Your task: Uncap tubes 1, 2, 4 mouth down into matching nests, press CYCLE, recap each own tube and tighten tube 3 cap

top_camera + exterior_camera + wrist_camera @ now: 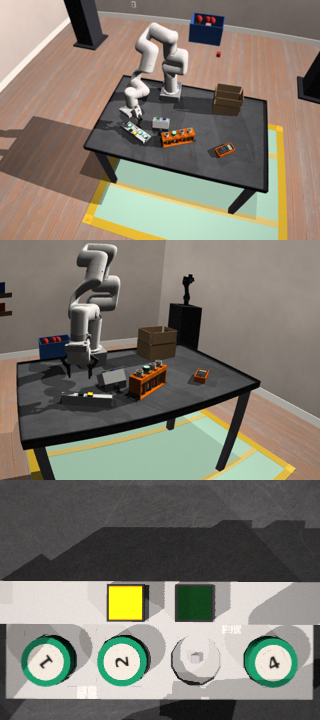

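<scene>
My gripper [136,118] [79,375] is open and empty. It hangs above the white cap tray [124,127] [77,400] [50,600] and looks straight down on it. In the wrist view the green-rimmed caps 1 [46,661], 2 [122,661] and 4 [270,662] lie flat in their nests, and nest 3 [195,660] is empty. The amber lamp [125,602] [134,133] [90,393] is lit and the green lamp [194,602] is dark. The orange tube rack [178,139] [147,383] holds one capped tube, tube 3 [173,133] [146,368]; the other three are open.
The grey key housing [160,123] [112,378], with its blue key [164,119] and green key [158,118], stands between the tray and the rack. A cardboard box [227,99] [157,343] stands at the back. An orange multimeter [224,149] [201,375] lies beyond the rack.
</scene>
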